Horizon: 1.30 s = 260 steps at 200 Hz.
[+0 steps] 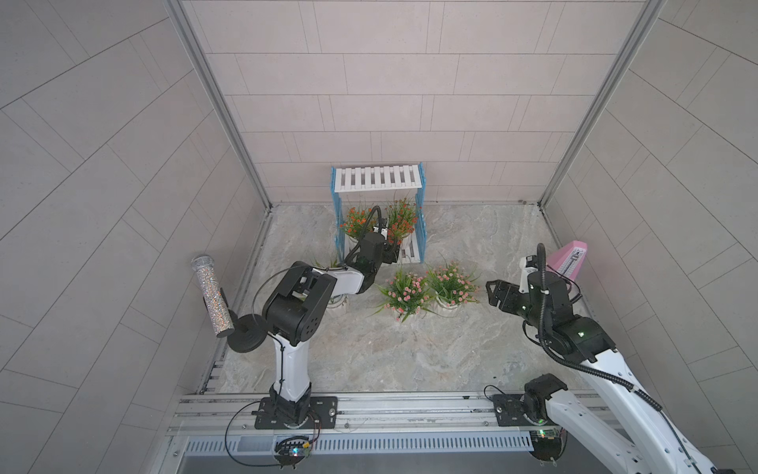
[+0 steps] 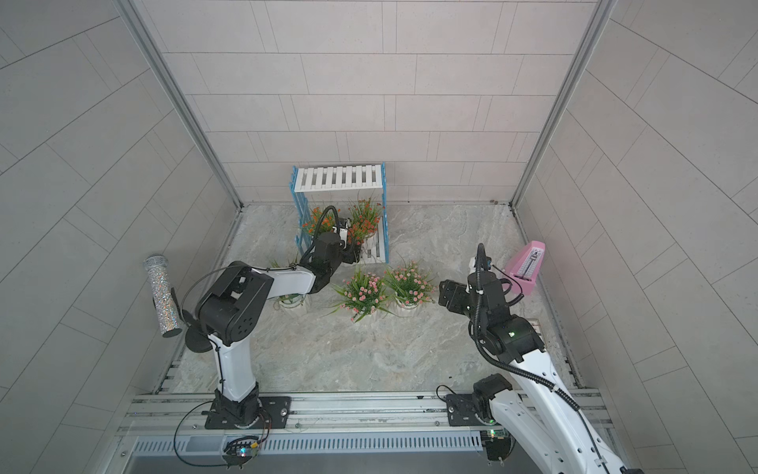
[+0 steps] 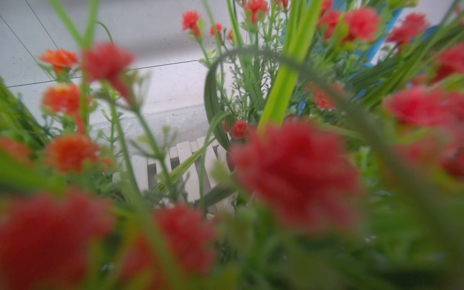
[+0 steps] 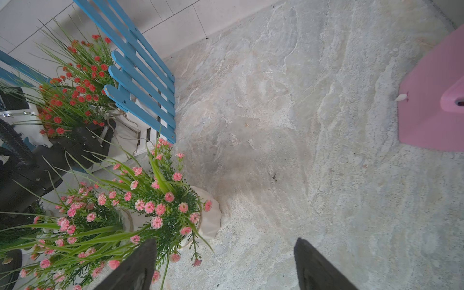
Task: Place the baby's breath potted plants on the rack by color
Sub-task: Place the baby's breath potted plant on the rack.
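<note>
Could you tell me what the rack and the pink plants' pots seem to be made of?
Rack: likely painted wood, matte blue pickets with visible screw holes, white slats. Pink plant's pot: matte white, softly ribbed; ceramic or moulded pulp, unclear.

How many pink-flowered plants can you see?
2, both on the table before the rack: a pink plant and its pink neighbour. A half-hidden pot under the left arm might be another.

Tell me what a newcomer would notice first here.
The blue-sided rack at the back wall, with two red plants on its lower shelf and the left gripper between them. Next, two pink plants on the table just before it.
</note>
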{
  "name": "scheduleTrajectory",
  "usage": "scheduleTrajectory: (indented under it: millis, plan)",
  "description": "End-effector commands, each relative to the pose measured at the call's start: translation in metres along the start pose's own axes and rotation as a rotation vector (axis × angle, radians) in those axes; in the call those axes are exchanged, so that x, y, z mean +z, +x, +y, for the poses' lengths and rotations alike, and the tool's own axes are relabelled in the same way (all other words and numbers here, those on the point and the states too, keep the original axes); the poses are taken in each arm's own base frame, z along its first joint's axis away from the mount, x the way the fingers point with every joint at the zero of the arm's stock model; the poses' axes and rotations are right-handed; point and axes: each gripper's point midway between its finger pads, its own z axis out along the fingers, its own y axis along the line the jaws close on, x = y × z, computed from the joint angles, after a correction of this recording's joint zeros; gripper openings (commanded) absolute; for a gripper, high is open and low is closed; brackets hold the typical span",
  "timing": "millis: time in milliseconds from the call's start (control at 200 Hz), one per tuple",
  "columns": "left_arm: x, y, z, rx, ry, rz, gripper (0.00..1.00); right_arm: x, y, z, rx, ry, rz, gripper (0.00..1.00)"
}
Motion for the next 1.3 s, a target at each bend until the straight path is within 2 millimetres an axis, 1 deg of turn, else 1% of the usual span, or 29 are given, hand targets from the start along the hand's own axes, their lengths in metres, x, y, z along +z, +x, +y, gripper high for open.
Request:
scheduleTrajectory:
  millis: [0, 370, 610, 715, 800, 881, 1011, 1296]
  plan:
    - [0.003, -0.047, 0.006, -0.016, -0.026, -0.152, 0.85, 0.002, -0.003, 0.001, -0.01, -0.007, -0.015, 0.88]
    - [0.013, -0.059, 0.011, -0.032, -0.044, -0.195, 0.88, 0.007, 0.0, 0.003, -0.014, -0.012, 0.0, 0.88]
    - [0.02, -0.055, 0.013, -0.049, -0.044, -0.185, 0.9, 0.007, -0.003, 0.004, -0.028, -0.013, -0.002, 0.88]
    - [0.02, -0.05, 0.012, -0.06, -0.036, -0.177, 0.94, 0.008, -0.004, 0.006, -0.034, -0.021, -0.001, 0.89]
    - [0.017, -0.049, 0.008, -0.063, -0.011, -0.176, 0.98, 0.008, -0.005, 0.008, -0.039, -0.029, -0.001, 0.95]
    - [0.013, -0.049, 0.004, -0.066, 0.018, -0.174, 1.0, 0.01, -0.006, 0.009, -0.045, -0.029, 0.0, 1.0]
    - [0.002, -0.053, 0.003, -0.076, 0.04, -0.167, 1.0, 0.012, -0.008, 0.014, -0.05, -0.045, -0.003, 0.99]
    - [-0.018, -0.054, 0.0, -0.049, 0.074, -0.141, 1.0, 0.019, -0.011, 0.028, -0.085, -0.081, 0.015, 1.0]
